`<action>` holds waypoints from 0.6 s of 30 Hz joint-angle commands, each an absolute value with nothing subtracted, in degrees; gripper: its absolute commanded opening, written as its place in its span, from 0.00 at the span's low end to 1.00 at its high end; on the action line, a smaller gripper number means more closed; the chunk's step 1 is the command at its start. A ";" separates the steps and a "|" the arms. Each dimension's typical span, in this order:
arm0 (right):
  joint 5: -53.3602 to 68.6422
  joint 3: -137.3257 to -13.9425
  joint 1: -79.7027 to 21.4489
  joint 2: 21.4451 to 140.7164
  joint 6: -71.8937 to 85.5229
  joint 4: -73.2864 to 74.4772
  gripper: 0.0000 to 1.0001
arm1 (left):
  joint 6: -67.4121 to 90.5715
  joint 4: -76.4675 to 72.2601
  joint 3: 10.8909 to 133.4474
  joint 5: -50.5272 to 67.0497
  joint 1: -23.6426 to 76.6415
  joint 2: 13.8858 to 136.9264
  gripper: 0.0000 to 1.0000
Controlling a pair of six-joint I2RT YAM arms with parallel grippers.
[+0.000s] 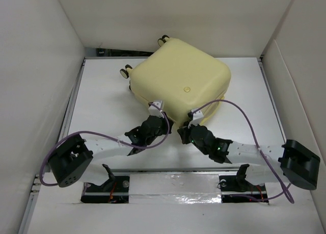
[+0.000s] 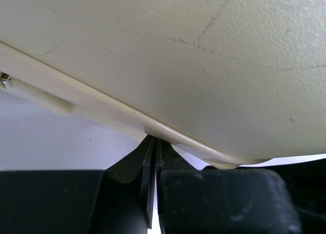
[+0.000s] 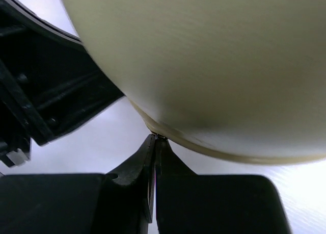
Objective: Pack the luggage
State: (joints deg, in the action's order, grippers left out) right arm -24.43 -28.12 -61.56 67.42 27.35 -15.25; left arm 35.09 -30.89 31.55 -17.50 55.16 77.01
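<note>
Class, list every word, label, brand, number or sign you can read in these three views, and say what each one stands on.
None can be read in any view.
Small round badge on top of the luggage: too small to tell whether it carries any mark.

You see the luggage (image 1: 178, 76) lying flat and closed on the white bench (image 1: 102, 106), toward its far side and turned at an angle. Its pale yellow shell has rounded corners and a small round gold badge (image 1: 187, 89) on top (its black-and-cream wheels (image 1: 125, 71) face far-left).
</note>
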 commanded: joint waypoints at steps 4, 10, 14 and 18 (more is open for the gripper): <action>-13.10 -31.38 -66.88 72.51 32.78 -41.67 0.00 | 36.74 -42.81 33.05 -8.35 50.55 73.75 0.18; -15.29 -26.73 -67.41 67.68 33.40 -39.46 0.00 | 37.79 -34.90 29.19 -11.77 42.56 61.65 0.74; -13.89 -25.31 -67.41 65.13 32.70 -36.83 0.00 | 41.29 -27.52 31.10 -13.63 31.23 54.59 0.89; -13.19 -25.23 -67.41 63.99 31.99 -34.72 0.00 | 47.51 -25.05 36.20 -8.64 15.96 55.54 0.92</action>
